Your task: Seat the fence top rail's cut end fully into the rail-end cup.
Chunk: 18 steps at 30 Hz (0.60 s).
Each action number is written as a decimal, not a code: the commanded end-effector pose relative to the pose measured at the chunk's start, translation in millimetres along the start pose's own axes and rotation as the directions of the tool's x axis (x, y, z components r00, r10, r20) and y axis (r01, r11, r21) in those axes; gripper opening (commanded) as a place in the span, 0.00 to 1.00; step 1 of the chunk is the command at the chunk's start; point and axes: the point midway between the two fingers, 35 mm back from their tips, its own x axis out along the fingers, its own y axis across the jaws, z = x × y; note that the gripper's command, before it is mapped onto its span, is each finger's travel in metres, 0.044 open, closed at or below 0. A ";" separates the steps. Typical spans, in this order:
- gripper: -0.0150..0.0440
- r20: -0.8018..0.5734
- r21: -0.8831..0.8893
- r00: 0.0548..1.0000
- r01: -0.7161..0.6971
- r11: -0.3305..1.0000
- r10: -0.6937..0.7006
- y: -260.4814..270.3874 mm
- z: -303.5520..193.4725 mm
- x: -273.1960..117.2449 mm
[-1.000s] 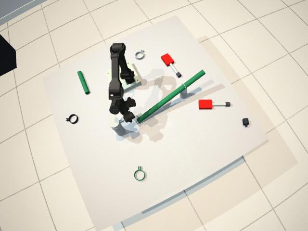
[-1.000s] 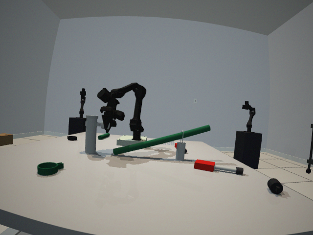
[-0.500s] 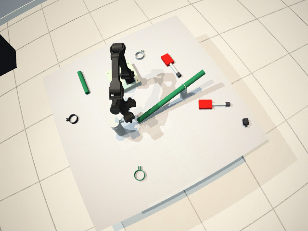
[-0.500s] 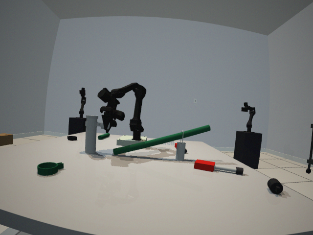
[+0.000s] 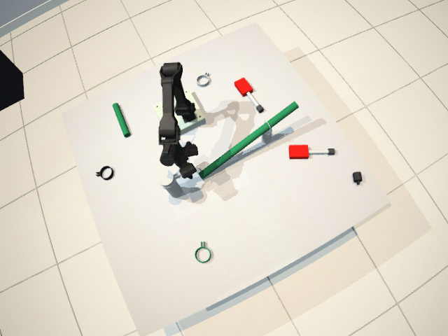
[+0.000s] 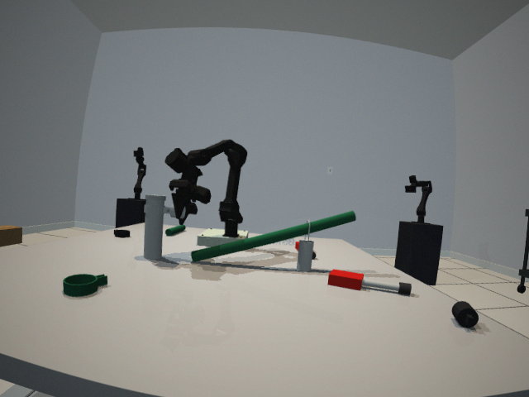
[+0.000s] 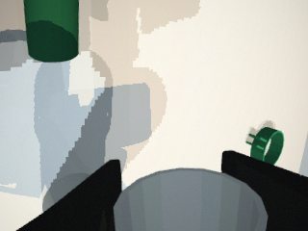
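Note:
The green rail [image 5: 249, 138] [image 6: 273, 236] [image 7: 52, 24] slants through the loop cap on the short grey post [image 5: 267, 138] [image 6: 305, 256]. Its far end is raised; its cut end is low, at or near the table, outside the cup. The grey rail-end cup [image 7: 190, 202] hangs on the brace band high on the big post [image 5: 175, 190] [image 6: 153, 236], near the post cap. My gripper [image 5: 189, 176] [image 6: 182, 221] [image 7: 172, 165] is open, one finger on each side of the cup. It is apart from the rail. Fingers partly hide the cup in the top and exterior views.
A green ring clamp [image 5: 203, 254] [image 6: 80, 284] [image 7: 273, 145] lies toward the front. Red-blocked tools [image 5: 298, 152] [image 5: 243, 87] and a black fitting [image 5: 357, 176] [image 6: 464, 313] lie right. A short green rod [image 5: 121, 120] and black ring [image 5: 107, 173] lie left, a grey ring [image 5: 203, 85] behind.

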 end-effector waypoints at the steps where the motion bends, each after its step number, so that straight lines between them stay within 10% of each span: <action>1: 0.79 0.001 0.000 1.000 0.000 1.000 0.000 -2.2 3.7 -3.1; 6: 1.00 0.003 0.004 1.000 0.000 1.000 0.000 -12.0 21.1 -17.7; 18: 1.00 0.014 0.180 1.000 -0.004 0.984 0.002 -27.0 52.1 -38.5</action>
